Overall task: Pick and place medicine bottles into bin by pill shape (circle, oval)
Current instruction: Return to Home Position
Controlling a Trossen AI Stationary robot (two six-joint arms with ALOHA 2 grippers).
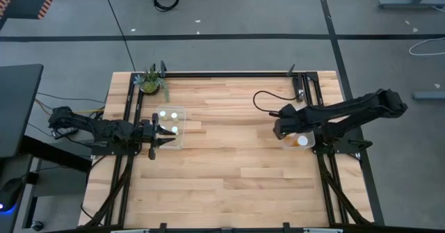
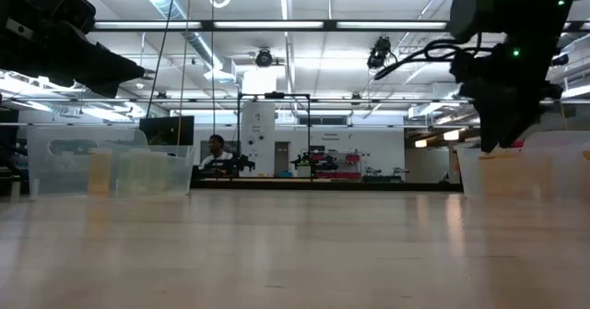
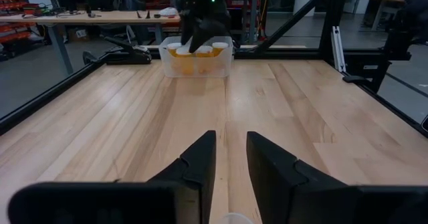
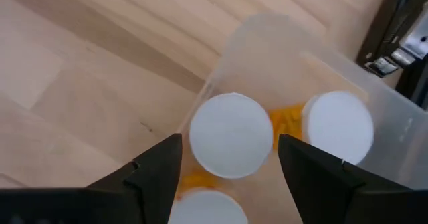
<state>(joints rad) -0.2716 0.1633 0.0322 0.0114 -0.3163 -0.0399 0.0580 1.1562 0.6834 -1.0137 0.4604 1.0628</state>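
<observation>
Left gripper (image 3: 231,154): nearest. It has two dark, matte, wedge-shaped fingers (image 3: 200,158) with a narrow gap between them and nothing held. It sits at the edge of the left bin and points level across the desk.
Left bin (image 2: 55,161): a clear plastic rectangular box on the left side of the desk. It holds medicine bottles (image 1: 174,115), which the high view shows as round white caps facing up.
Desk (image 3: 134,110): smooth, pale wooden strips laid in staggered lengths, edged by a black metal frame.
Right bin (image 3: 197,67): a translucent plastic box with rounded corners on the right side of the desk, well apart from the left bin.
Right-bin bottles (image 4: 231,136): three stand upright and close together in the right bin. Their long axes are vertical and their flat round white caps face up. Translucent orange shows between the caps.
Right gripper (image 4: 229,144): it is above the right bin, pointing down. Its dark fingers are spread wide and hold nothing.
Plant (image 1: 151,83): green and spiky, in a small pot at the far left corner of the desk.
Person (image 2: 217,148): in the room beyond, too small to describe further.
</observation>
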